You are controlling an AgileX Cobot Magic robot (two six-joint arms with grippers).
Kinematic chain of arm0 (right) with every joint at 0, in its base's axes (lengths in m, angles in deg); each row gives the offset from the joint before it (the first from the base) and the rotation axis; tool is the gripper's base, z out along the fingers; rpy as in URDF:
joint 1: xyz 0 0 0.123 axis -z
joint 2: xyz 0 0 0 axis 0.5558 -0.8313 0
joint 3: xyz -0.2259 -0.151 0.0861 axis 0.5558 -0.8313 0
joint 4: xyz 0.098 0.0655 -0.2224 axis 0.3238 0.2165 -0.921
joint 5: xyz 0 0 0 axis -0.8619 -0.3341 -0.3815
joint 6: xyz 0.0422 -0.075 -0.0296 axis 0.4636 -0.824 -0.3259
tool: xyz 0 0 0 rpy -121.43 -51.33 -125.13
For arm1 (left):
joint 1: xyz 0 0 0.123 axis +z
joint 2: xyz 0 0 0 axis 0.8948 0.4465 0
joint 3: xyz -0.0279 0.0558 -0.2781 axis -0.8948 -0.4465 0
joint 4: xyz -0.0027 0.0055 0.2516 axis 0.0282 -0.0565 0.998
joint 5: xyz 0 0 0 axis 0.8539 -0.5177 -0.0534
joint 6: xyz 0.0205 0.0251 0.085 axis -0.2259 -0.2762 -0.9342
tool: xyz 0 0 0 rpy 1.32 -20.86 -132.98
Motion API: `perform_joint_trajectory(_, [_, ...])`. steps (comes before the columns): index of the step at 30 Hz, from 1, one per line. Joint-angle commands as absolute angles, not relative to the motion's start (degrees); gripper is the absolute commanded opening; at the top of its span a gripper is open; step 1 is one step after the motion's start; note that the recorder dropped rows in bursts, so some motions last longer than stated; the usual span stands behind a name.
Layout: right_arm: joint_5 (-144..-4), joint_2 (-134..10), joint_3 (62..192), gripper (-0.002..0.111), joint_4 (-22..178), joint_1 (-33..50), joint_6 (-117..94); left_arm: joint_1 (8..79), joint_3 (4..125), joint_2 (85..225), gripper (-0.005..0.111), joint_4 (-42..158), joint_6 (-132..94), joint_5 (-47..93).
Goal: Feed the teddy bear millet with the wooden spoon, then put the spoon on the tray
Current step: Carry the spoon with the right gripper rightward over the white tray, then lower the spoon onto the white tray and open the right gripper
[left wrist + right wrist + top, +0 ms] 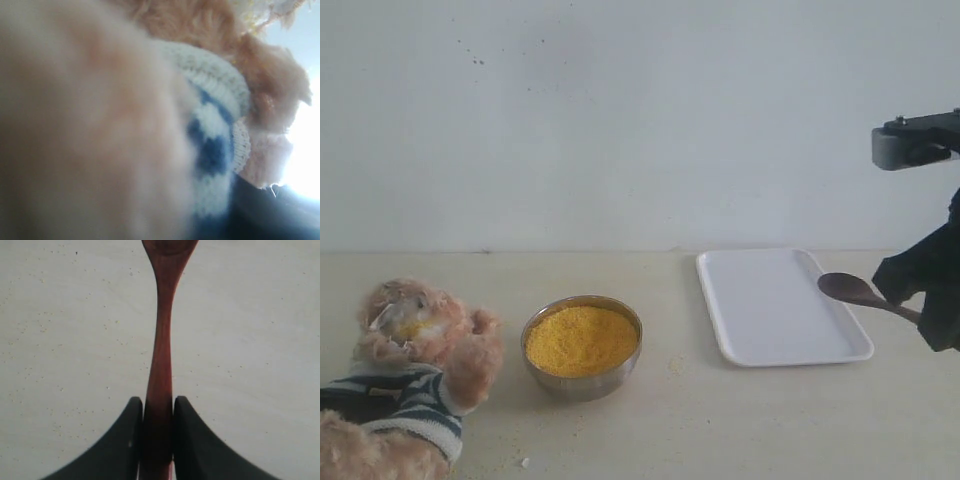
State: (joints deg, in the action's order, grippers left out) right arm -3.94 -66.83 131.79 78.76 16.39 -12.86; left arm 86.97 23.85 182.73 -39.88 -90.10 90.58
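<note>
Wooden spoon (850, 289) is clamped by its handle in the closed right gripper (158, 404) — bowl end held toward the tray (760, 310), handle pointed away from it.

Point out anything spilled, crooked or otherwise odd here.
Loose millet grains are scattered on the table beside the steel bowl. A yellow patch, apparently millet, sticks to the muzzle of the teddy bear, which leans tilted at the left edge. No grains show on the tray.
</note>
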Motion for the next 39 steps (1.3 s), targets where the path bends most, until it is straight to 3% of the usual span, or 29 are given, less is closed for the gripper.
perform_joint_trajectory(1, [-4.26, -66.8, 131.54, 0.0, 79.09, 16.6, -12.8, 86.89, 23.81, 182.5, 0.004, -39.64, -88.71, 92.58])
perform_joint_trajectory(4, [-5.53, -66.8, 131.54, 0.0, 77.96, 16.6, -12.91, 86.89, 23.81, 182.5, 0.004, -39.64, -88.66, 92.58])
perform_joint_trajectory(11, [-27.09, -69.8, 131.54, 0.0, 77.52, 16.6, -15.63, 86.89, 23.81, 182.5, 0.004, -40.38, -92.93, 92.58])
perform_joint_trajectory(24, [-31.68, -84.89, 132.49, 0.0, 77.78, 16.6, -15.52, 86.89, 23.81, 182.5, 0.004, -41.16, -94.4, 92.58])
perform_joint_trajectory(39, [-23.95, -110.25, 160.06, 0.0, 77.41, 16.7, -15.52, 86.89, 23.81, 182.5, 0.004, -41.05, -94.4, 92.58])
